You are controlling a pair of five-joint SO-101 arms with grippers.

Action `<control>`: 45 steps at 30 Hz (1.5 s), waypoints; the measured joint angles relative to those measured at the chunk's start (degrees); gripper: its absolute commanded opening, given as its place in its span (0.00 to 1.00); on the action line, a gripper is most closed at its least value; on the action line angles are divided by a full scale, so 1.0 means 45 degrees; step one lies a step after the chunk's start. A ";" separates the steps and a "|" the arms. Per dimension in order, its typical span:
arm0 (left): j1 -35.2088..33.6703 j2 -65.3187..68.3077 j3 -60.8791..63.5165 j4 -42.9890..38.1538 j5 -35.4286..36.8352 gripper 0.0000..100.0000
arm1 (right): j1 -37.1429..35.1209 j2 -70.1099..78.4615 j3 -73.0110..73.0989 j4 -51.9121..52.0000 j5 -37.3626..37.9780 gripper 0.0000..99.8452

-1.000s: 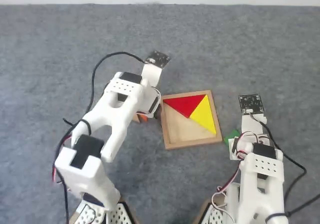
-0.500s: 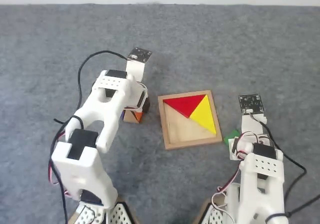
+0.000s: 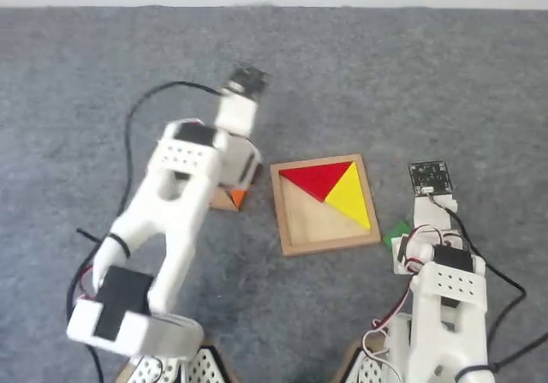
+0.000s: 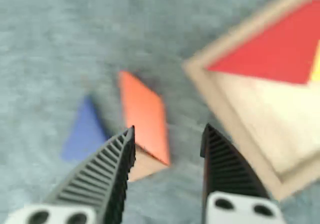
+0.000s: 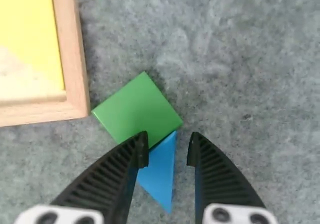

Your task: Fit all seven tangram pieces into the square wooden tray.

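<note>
1. Left gripper (image 4: 169, 129), jaws apart and empty, hung over the orange parallelogram (image 4: 145, 116), which lay on the carpet (image 3: 428, 74) just beside the wooden tray (image 3: 279, 210); the piece's long axis ran crosswise to the closing direction, so closing would likely pinch its narrow width
2. Right gripper (image 5: 168, 135), jaws part shut, was down at the green square (image 5: 136, 108) and the touching blue triangle (image 5: 161, 171), by the tray's opposite side
3. Tray held the red triangle (image 3: 315, 179) and yellow triangle (image 3: 351, 196)
</note>
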 measured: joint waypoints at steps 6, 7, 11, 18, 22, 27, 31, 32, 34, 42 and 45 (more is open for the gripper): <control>0.0156 0.1446 0.0137 -0.1055 -0.0039 0.21 | 0.0000 0.0000 0.0000 0.0000 0.0000 0.14; 0.0059 0.2012 -0.0078 -0.1074 -0.0078 0.21 | 0.0000 0.0000 0.0000 0.0000 0.0000 0.14; -0.0899 0.3927 -0.1700 -0.0664 -0.0234 0.21 | 0.0000 0.0000 0.0000 0.0000 0.0000 0.14; -0.1328 0.4943 -0.2989 0.0332 -0.0469 0.18 | 0.0000 0.0000 0.0000 0.0000 0.0000 0.14; -0.1426 0.4943 -0.2989 0.0352 -0.0488 0.16 | 0.0000 0.0000 0.0000 0.0000 0.0000 0.14; -0.1485 0.4923 -0.3009 0.0352 -0.0547 0.16 | 0.0000 0.0000 0.0000 0.0000 0.0000 0.14; -0.1485 0.3438 -0.2325 0.0352 -0.0547 0.20 | 0.0000 0.0000 0.0000 0.0000 0.0000 0.14; -0.1387 0.2891 -0.1915 0.0254 -0.0547 0.20 | 0.0000 0.0000 0.0000 0.0000 0.0000 0.14; -0.1114 0.1895 -0.0860 -0.0234 -0.0586 0.20 | 0.0000 0.0000 0.0000 0.0000 0.0000 0.14; -0.0645 0.1368 0.0234 -0.1114 -0.0567 0.20 | 0.0000 0.0000 0.0000 0.0000 0.0000 0.14; -0.0645 0.2618 -0.0430 -0.1094 -0.0586 0.20 | 0.0000 0.0000 0.0000 0.0000 0.0000 0.14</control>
